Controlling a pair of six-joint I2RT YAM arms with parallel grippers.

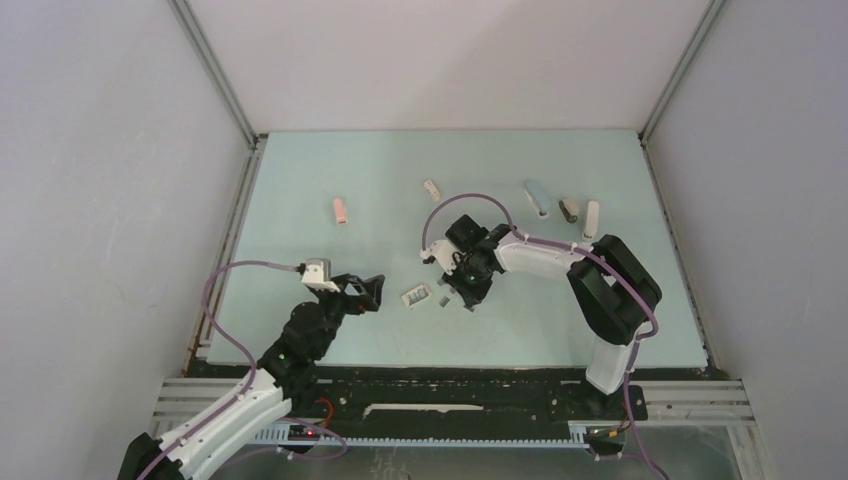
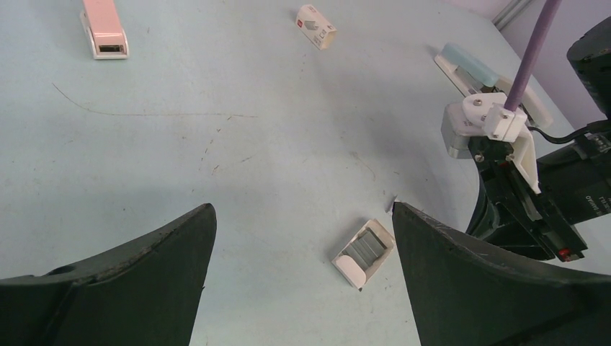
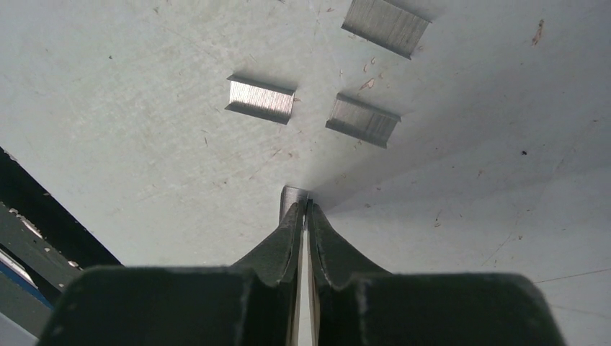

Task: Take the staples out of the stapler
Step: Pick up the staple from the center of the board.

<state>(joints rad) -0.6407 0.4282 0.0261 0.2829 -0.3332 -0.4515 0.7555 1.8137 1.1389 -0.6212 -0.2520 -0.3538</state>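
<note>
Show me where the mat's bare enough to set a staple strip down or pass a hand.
Free: far-left mat between pink stapler and left wall; near mat between right hand and its arm's base. Crowded: centre, around staple box and loose staples by the right hand; far-right row of staplers.

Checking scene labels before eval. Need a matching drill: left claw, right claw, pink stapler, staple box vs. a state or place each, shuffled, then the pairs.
Things:
1. left claw
2. right claw
3. pink stapler
4. staple box

States or places:
a. leftmost stapler, far side
b. wide open, holding nothing
c. lying open between the two claws
d. closed on a strip at its tips

Pairs: 1-b, 2-d, 3-a, 4-c
</note>
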